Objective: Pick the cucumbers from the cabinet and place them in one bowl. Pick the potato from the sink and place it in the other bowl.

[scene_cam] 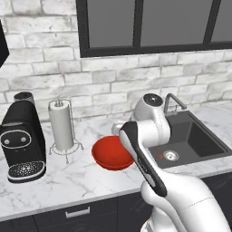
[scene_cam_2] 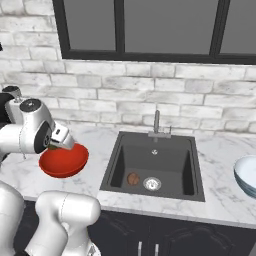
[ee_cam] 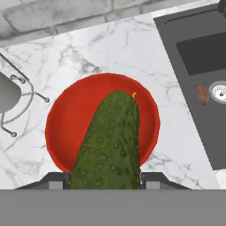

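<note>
A: What is the two-finger gripper (ee_cam: 106,180) carrying?

B: Its dark fingertips (ee_cam: 57,180) are pressing in on both sides of a dark green, bumpy cucumber (ee_cam: 110,141), clamped on it. In the hand view the cucumber is pointing toward 12 o'clock, hanging over the wide, glossy red round bowl (ee_cam: 66,119).

A: And where is that bowl sitting?

B: On the white marble countertop (scene_cam: 68,181). The wire paper-towel stand with its white roll (scene_cam: 61,126) is standing at the bowl's 9 o'clock in the left base view, and the dark grey rectangular sink (scene_cam_2: 155,165) is lying at its 3 o'clock.

A: The potato?

B: The small brown roundish potato (scene_cam_2: 133,179) is resting on the sink floor, just at 9 o'clock of the round silver drain (scene_cam_2: 152,183). The pale blue bowl with a whitish inside (scene_cam_2: 246,176) is sitting at the sink's 3 o'clock in the right base view.
</note>
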Robot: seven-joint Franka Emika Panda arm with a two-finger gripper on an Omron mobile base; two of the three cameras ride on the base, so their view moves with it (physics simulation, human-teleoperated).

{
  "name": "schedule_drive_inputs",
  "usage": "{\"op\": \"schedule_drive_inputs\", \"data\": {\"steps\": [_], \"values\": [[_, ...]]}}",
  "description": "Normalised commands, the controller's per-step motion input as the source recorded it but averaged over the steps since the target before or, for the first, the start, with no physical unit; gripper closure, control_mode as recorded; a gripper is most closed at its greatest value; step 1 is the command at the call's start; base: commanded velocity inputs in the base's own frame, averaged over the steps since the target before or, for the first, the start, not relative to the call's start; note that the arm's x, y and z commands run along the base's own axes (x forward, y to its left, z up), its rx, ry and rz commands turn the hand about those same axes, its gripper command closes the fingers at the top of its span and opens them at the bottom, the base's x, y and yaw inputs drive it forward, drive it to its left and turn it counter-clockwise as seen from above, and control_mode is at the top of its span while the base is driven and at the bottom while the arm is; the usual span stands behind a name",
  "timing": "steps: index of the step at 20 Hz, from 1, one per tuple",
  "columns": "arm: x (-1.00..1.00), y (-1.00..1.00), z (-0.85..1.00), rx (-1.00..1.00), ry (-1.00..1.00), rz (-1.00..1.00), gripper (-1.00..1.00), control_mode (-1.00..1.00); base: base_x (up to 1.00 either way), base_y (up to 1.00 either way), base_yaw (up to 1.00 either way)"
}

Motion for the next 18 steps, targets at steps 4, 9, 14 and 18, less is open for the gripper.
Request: {"op": "schedule_drive_inputs", "data": {"steps": [4,9,14,18], "values": [[0.14,0.0,-0.16,0.0,0.15,0.0,1.0,-1.0,0.0,0.0,0.0],[0.03,0.0,-0.11,0.0,0.08,0.0,1.0,-1.0,0.0,0.0,0.0],[0.0,0.0,-0.21,-0.01,0.0,0.0,1.0,-1.0,0.0,0.0,0.0],[0.01,0.01,-0.29,-0.01,-0.01,0.0,1.0,-1.0,0.0,0.0,0.0]]}}
